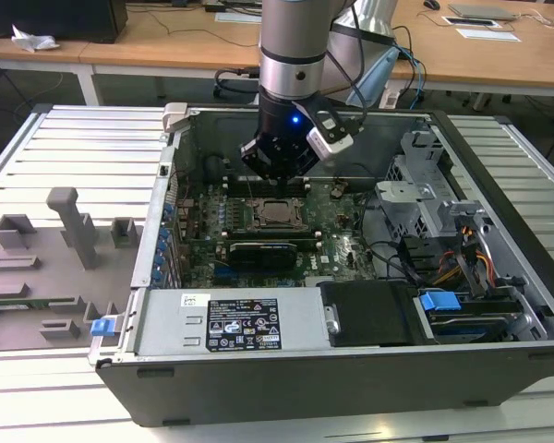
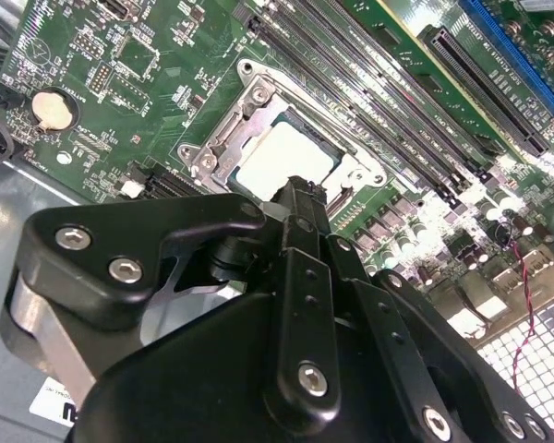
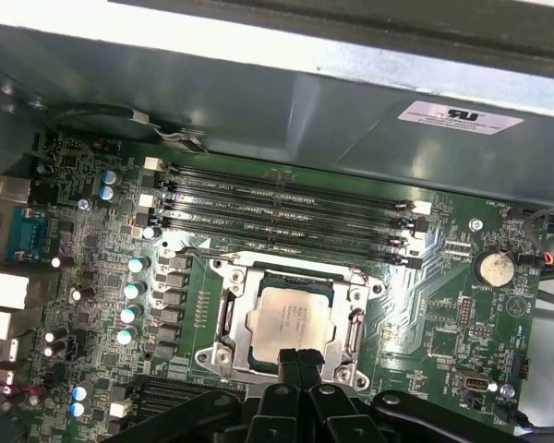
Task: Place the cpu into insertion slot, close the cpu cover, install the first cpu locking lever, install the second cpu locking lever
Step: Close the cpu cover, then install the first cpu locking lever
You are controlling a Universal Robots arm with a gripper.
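CPU (image 3: 294, 320), dull silver square, lies flat in socket (image 3: 286, 280). Thin metal cover (image 3: 227, 318) looks down around it. My gripper (image 3: 297, 358) hovers just above, fingers pressed together, empty. Step in hand, I judge: locking the cover; latched or not, hard to tell. Calls for a firm, narrow push.

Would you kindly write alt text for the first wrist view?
The gripper, fingertips together, hangs over one edge of the cpu, which lies flat within the silver cpu cover on a green motherboard, black memory slots alongside.
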